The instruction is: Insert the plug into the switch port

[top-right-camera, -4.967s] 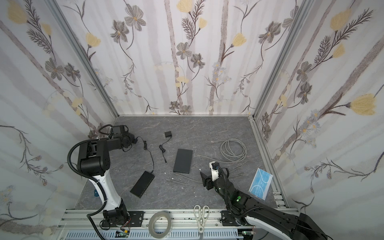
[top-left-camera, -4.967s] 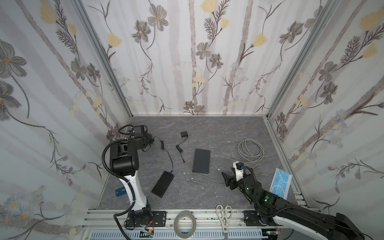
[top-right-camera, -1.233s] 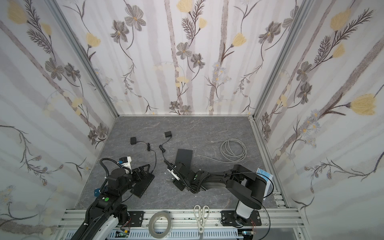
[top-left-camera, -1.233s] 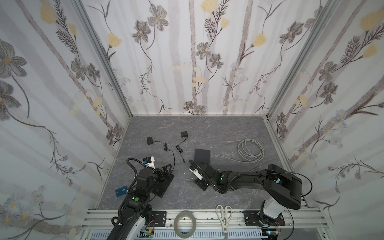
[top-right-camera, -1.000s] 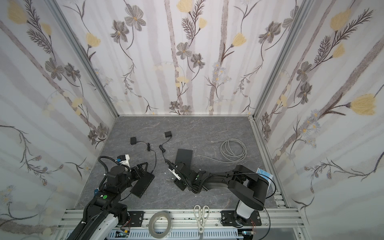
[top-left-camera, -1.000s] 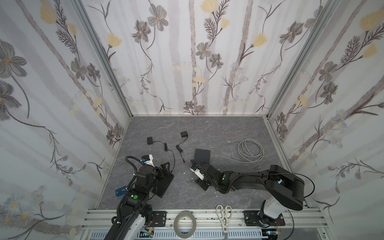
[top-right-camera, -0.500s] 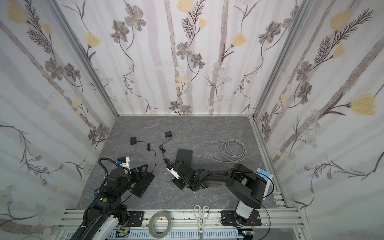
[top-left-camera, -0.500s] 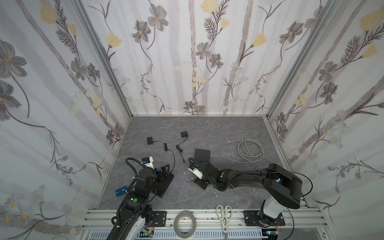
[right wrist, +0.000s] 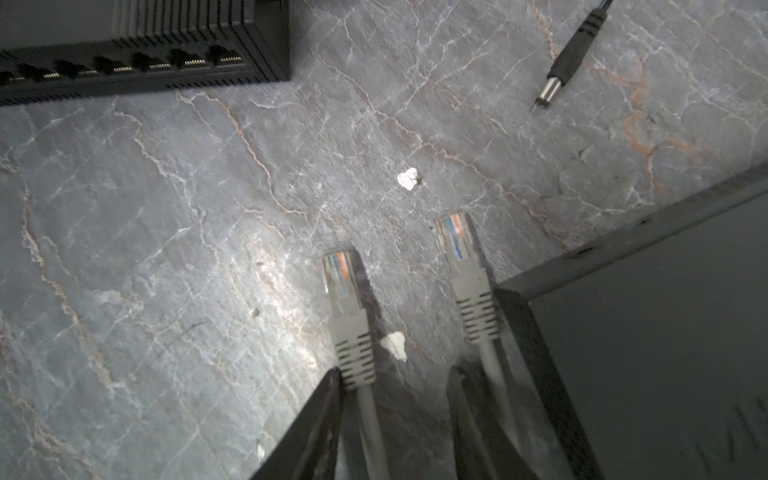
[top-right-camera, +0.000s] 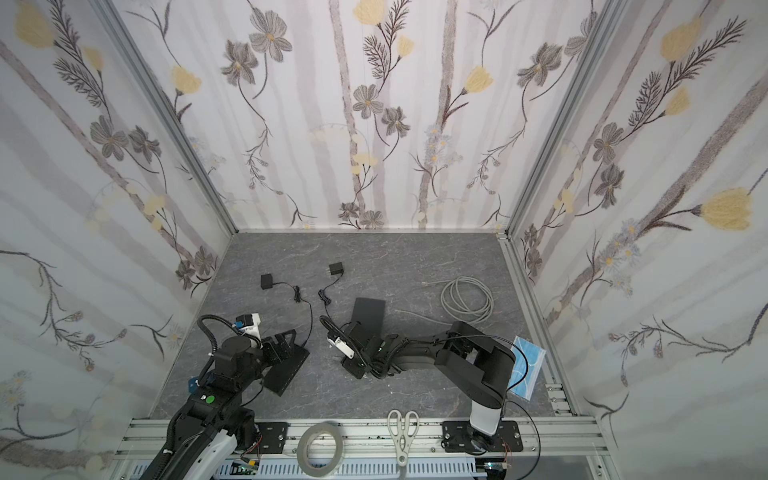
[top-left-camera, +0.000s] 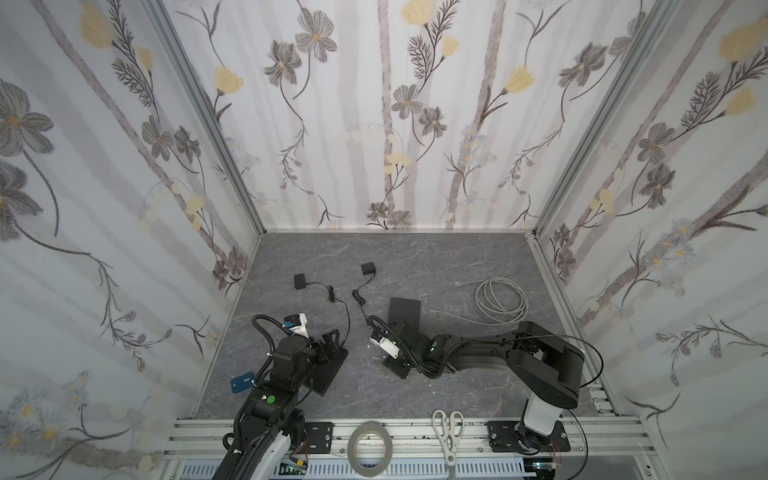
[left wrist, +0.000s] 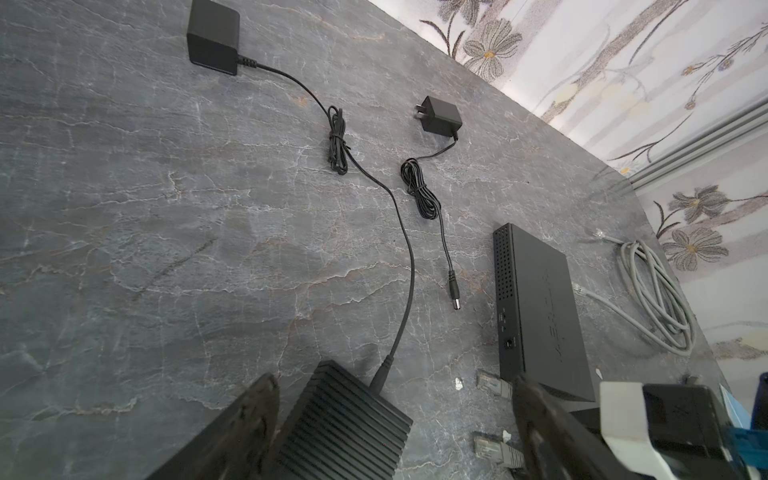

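Right wrist view: two grey network plugs lie side by side on the desk (right wrist: 166,249). Their contacts face the ribbed switch (right wrist: 145,45) and are well apart from its row of ports. Right end effector (right wrist: 395,374) sits low over the desk with its jaws partly apart. The cable of the plug (right wrist: 343,282) runs between its fingers, one fingertip (right wrist: 328,390) just beside the boot, the other clear of the cable. The second plug (right wrist: 461,249) lies just beside the flat switch (right wrist: 665,353). A barrel connector (right wrist: 569,62) lies loose on the desk.

Left wrist view: left end effector (left wrist: 392,386) stands wide, straddling a corner of the ribbed switch. A gap shows on one side, so nothing is gripped.
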Controlling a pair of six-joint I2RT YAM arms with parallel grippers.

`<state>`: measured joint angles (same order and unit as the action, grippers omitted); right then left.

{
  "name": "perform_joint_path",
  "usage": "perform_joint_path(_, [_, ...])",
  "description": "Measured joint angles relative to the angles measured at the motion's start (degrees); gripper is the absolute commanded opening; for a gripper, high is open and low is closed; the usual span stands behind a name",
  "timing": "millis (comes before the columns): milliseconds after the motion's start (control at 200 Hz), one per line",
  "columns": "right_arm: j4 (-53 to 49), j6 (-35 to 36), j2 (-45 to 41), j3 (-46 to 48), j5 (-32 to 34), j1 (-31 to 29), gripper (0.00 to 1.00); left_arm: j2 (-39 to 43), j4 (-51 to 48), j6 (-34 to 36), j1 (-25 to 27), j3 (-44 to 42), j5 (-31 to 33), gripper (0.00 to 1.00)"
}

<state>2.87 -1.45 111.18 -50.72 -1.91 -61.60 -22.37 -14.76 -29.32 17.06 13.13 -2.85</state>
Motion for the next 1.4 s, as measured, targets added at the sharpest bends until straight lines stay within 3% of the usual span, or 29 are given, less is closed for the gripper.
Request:
perform_joint_path(450, [2.5, -0.6, 0.2, 0.8, -1.1, -0.3, 0.28, 0.0, 0.0, 0.0, 0.0, 0.0, 0.0, 0.89])
perform_joint_path(774, [4.9, -1.5, -0.7, 2.8, -2.3, -0.5, 0.07, 0.2, 0.0, 0.0, 0.0, 0.0, 0.2, 0.89])
perform_joint_path(1219, [13.7, -0.6, -17.6, 19.2, 2.8, -0.6, 0.02, -2.2, -0.1, -0.3, 0.0, 0.3, 1.4, 0.89])
perform_joint_path(1314, [14.6, 0.1, -21.8, 22.0, 4.4, -0.7, 0.02, -3.7, -0.5, -2.0, 0.0, 1.1, 2.0, 0.99])
perform_joint_path(1399, [15.1, 0.6, -24.1, 22.3, 5.5, -0.9, 0.02, -5.9, -0.8, -6.5, 0.1, 1.2, 3.0, 1.0])
